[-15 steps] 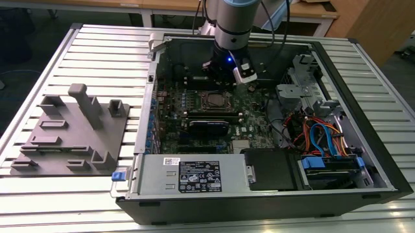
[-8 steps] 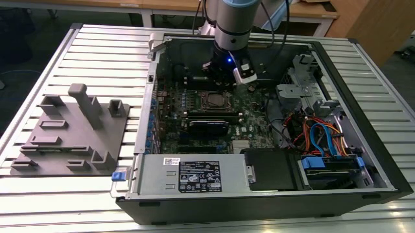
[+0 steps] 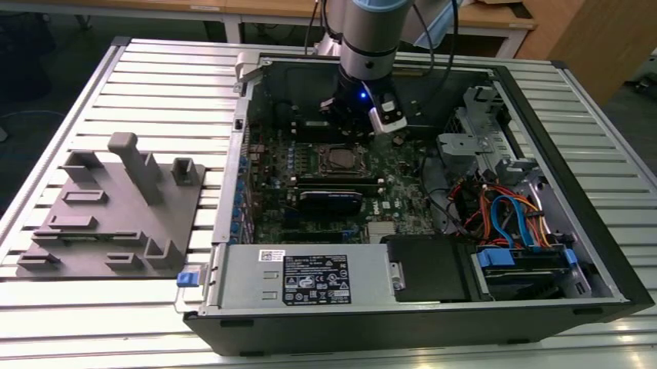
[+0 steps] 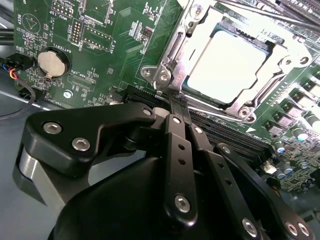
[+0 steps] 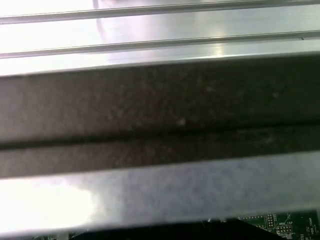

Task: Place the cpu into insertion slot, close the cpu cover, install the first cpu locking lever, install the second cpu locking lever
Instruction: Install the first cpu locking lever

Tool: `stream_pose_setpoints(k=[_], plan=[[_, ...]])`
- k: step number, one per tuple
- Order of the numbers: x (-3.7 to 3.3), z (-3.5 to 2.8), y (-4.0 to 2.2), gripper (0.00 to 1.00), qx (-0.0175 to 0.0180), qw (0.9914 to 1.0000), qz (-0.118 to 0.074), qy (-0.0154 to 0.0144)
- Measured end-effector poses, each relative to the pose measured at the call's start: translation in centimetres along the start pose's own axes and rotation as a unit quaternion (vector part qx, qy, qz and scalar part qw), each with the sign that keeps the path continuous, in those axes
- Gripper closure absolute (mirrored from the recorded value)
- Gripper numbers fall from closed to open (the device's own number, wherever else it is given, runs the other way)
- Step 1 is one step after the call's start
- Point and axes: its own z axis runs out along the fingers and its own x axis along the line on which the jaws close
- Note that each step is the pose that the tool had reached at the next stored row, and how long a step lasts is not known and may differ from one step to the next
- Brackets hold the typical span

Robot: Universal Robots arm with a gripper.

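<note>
Beside the cpu cover point(image 4: 196, 37), gripper point(image 4: 175, 102) closed tight, cpu point(image 4: 227, 67) inside its window.

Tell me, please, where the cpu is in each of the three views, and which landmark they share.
Exterior view: the cpu sits on the green motherboard, near the arm.
Second wrist view: the cpu is the pale square just past the gripper.
First wrist view: the dark case edge beside a motherboard strip.
Shared landmark: the motherboard.

Open computer case point(image 3: 411, 327) on desk point(image 3: 92, 315); fixture block point(image 3: 113, 223) beside it, exterior view's left. Inside, cpu point(image 4: 227, 62) sits in insertion slot point(image 4: 172, 50) on motherboard point(image 4: 115, 50).
</note>
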Motion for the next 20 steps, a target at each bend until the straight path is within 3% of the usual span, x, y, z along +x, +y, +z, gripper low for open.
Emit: stream_pose_setpoints(k=[20], plan=[[0.00,-0.01,0.00,0.89,0.0032,0.99999,0.000,-0.0003]])
